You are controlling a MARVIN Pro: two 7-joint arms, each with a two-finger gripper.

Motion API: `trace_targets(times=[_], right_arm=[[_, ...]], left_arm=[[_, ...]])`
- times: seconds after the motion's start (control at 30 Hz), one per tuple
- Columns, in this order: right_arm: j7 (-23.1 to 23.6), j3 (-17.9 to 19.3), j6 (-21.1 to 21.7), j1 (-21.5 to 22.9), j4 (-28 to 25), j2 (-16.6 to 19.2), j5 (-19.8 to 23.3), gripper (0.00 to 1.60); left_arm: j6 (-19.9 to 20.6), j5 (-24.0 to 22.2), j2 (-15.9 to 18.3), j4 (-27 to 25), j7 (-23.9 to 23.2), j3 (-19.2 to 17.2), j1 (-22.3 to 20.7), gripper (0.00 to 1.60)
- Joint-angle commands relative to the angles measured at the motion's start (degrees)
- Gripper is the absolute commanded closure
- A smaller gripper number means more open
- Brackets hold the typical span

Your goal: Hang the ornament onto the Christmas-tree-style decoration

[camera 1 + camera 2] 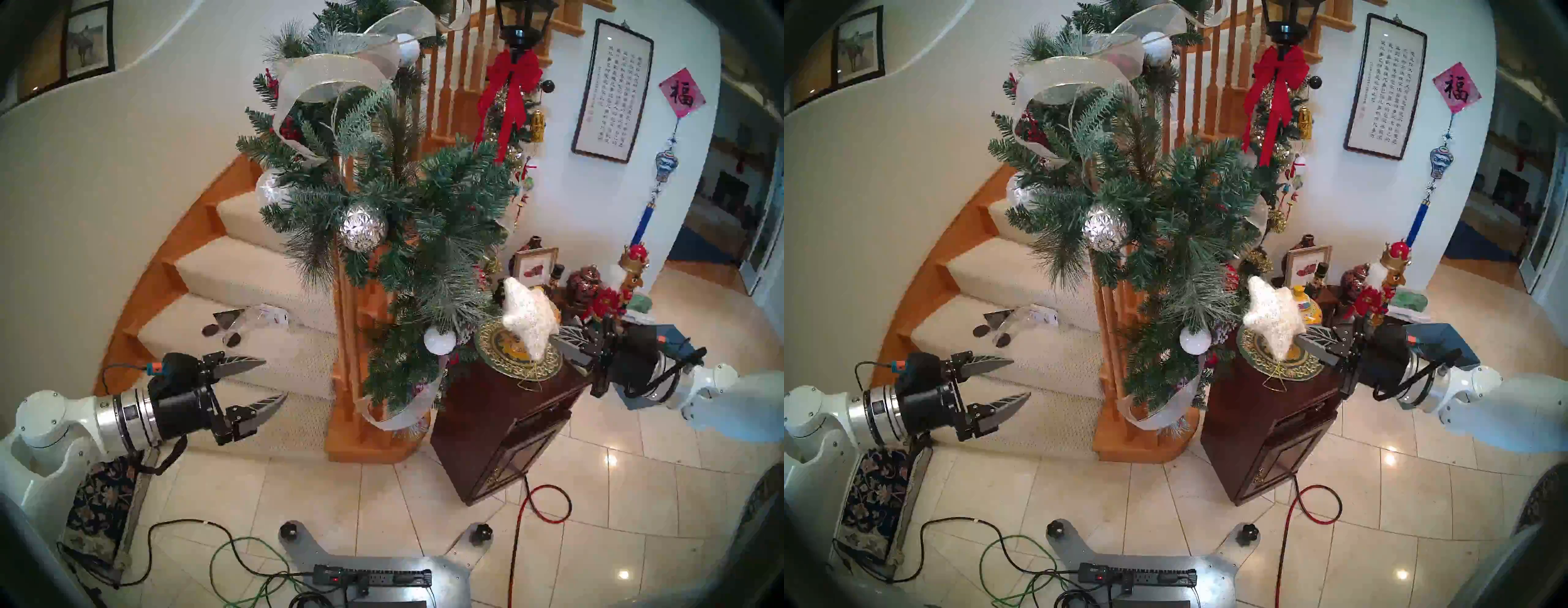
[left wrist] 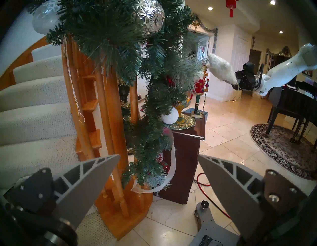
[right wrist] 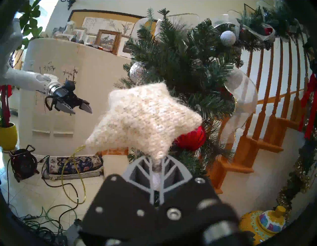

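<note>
Your right claw [image 1: 566, 339], at the right edge of the head view, is clamped shut on one point of the white fuzzy star ornament [image 1: 528, 316], holding it in the air over the gold-rimmed plate [image 1: 547, 367] on the dark wooden surface [image 1: 488, 416]. The star's body reaches from the claw toward the upper left of the frame, straight at the green pine garland [image 1: 403, 220] on the stair post, whose lower needles lie just beside the star's far tip. The gold string loop [image 3: 80, 173] dangles below the star at the lower left of the right wrist view (not on the garland side). Your left claw [image 1: 275, 378], lower left of the head view, is spread wide and empty, well apart from the star, so the right arm is the nearer
</note>
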Motion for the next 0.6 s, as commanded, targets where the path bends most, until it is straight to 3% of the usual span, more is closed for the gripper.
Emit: trace_targets(times=[0.0, 0.57], right_arm=[[4.7, -0.5, -0.1, 2.4, 0.0, -0.2, 0.4, 1.60], [4.7, -3.6, -0.1, 5.4, -0.2, -0.2, 0.7, 1.60]], left_arm=[[0.0, 0.2, 0.3, -0.8, -1.0, 0.7, 0.8, 0.00], [0.3, 0.3, 2.8, -2.1, -2.8, 2.0, 0.7, 0.00]])
